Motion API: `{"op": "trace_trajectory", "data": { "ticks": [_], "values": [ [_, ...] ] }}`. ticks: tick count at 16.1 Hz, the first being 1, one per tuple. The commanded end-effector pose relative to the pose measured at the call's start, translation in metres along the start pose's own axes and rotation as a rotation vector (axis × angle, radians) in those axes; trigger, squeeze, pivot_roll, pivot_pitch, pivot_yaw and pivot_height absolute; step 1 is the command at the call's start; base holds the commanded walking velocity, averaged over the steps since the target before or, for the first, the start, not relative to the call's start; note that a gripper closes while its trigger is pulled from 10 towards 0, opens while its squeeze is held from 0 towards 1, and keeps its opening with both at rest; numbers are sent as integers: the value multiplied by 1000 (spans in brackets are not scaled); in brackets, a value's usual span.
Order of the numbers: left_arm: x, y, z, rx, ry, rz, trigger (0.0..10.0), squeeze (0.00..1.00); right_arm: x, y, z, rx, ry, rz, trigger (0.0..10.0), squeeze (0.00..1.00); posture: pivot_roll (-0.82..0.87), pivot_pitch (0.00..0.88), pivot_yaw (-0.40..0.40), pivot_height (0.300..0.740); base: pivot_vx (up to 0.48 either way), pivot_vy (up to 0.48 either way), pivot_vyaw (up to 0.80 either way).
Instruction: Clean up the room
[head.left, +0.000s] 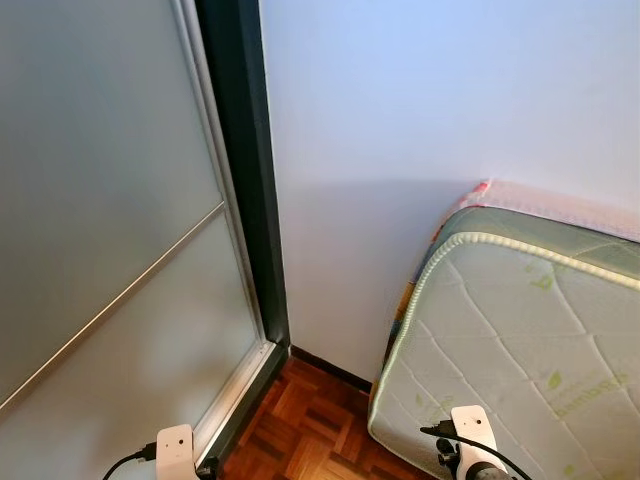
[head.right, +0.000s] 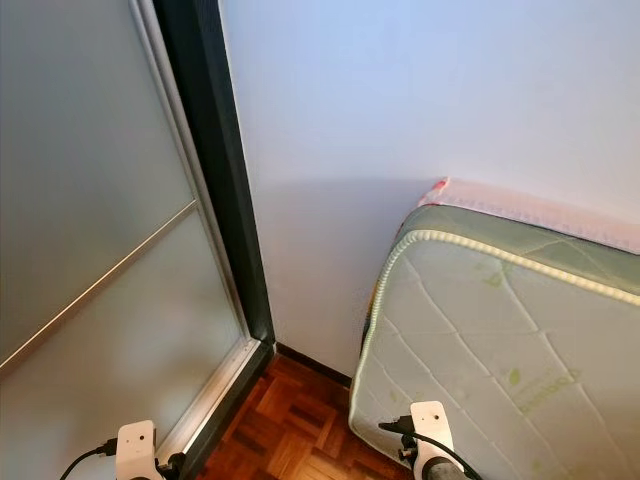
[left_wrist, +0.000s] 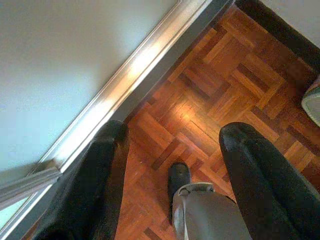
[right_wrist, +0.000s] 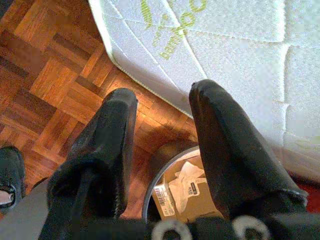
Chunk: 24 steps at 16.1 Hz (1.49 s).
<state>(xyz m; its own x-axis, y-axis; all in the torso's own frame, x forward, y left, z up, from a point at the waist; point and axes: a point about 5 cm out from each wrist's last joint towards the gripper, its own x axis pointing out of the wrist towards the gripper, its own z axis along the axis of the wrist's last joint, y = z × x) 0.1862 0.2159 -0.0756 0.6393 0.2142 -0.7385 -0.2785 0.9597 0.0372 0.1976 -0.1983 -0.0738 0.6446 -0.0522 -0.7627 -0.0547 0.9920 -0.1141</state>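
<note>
Both arms hang low. The left hand (left_wrist: 170, 150) is spread above the parquet floor (left_wrist: 235, 85), beside the sliding door track (left_wrist: 125, 85). The right hand (right_wrist: 162, 130) is spread over a bin (right_wrist: 175, 190) holding paper scraps, beside the mattress (head.left: 520, 340) leaning at the wall (head.left: 400, 120).

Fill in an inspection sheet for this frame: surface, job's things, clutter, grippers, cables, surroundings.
Surface: wooden parquet floor, bare where seen.
Job's things: round bin under the right gripper, holding a cardboard box and crumpled paper.
Clutter: nothing seen loose on the floor.
Grippers: left gripper open, empty, above the floor by the door track; right gripper open, empty, above the bin at the mattress edge.
Cables: black cable at the left wrist, another at the right wrist.
Surroundings: frosted sliding door with dark frame, white wall, quilted mattress, person's foot.
</note>
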Motion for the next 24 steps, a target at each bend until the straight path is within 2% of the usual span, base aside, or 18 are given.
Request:
{"op": "trace_trajectory", "data": {
  "ticks": [1, 10, 14, 24],
  "values": [
    [-1, 7, -10, 168, 122, -142, 10000, 0, -12, -50, -26, 94, 161, 32, 10000, 0, -28, 0, -41, 740, 0, 0, -719],
    [-1, 7, -10, 176, 121, -127, 10000, 0, -12, -50, -26, 68, 161, 39, 10000, 0, -37, 0, -48, 740, 0, 0, -730],
    [-1, 8, -11, 226, 124, -116, 10000, 0, -13, -50, -28, 58, 166, 44, 10000, 0, -37, 0, -46, 740, 0, -169, -744],
    [-1, 9, -9, 178, 114, -108, 10000, 0, -12, -50, -25, 63, 164, 41, 10000, 0, -39, 0, -47, 740, 0, -40, -745]
  ]
}}
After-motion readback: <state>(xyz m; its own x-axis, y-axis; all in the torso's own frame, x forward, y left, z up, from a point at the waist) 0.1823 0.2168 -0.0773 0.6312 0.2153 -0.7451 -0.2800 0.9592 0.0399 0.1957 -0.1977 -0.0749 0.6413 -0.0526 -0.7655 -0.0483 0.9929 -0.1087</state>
